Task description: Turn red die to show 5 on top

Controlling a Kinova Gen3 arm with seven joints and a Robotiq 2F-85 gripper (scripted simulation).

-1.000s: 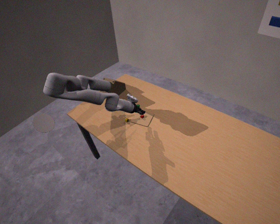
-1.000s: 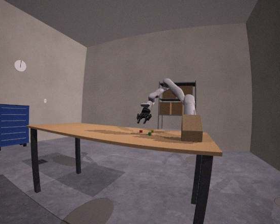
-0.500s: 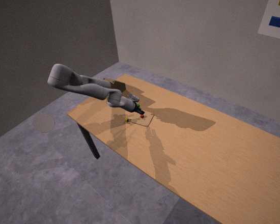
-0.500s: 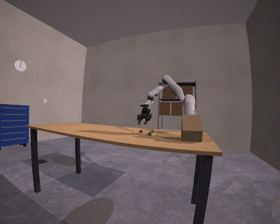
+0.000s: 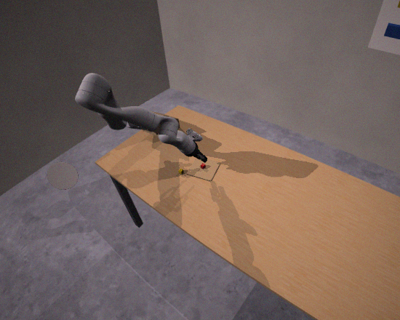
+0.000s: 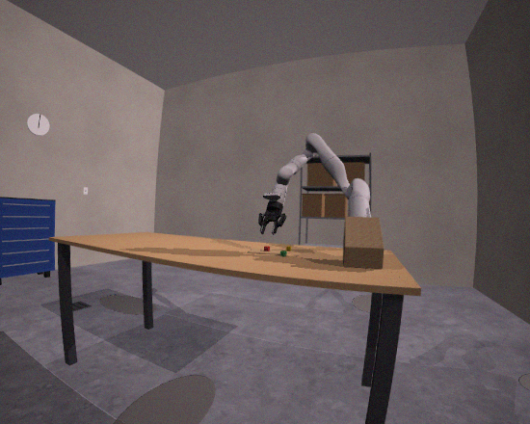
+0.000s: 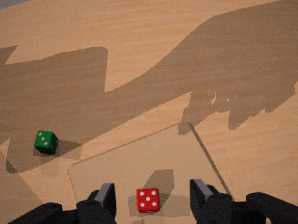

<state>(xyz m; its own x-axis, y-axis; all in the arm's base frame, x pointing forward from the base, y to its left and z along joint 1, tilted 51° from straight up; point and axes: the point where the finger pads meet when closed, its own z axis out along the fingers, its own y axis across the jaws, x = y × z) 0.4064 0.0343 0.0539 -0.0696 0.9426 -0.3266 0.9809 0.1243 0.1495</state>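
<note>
No words, brands or printed numbers legible in any view

Red die [image 7: 148, 200], wrist view: face toward camera carries white pips, looks like five, blurred, count not certain. Top face not readable

Green die [image 7: 45, 141], wrist view: pale pips on visible faces, too small to count

Yellow die [image 5: 181, 171], top view: no pips resolvable

Wall clock [image 6: 39, 124], exterior view: white face, one dark hand pointing near straight up, no numerals visible

Wall poster [image 5: 390, 22], top view: white sheet with a blue square and yellow patches, no lettering

Boxes on shelf [image 6: 369, 164]: no labels readable
</note>
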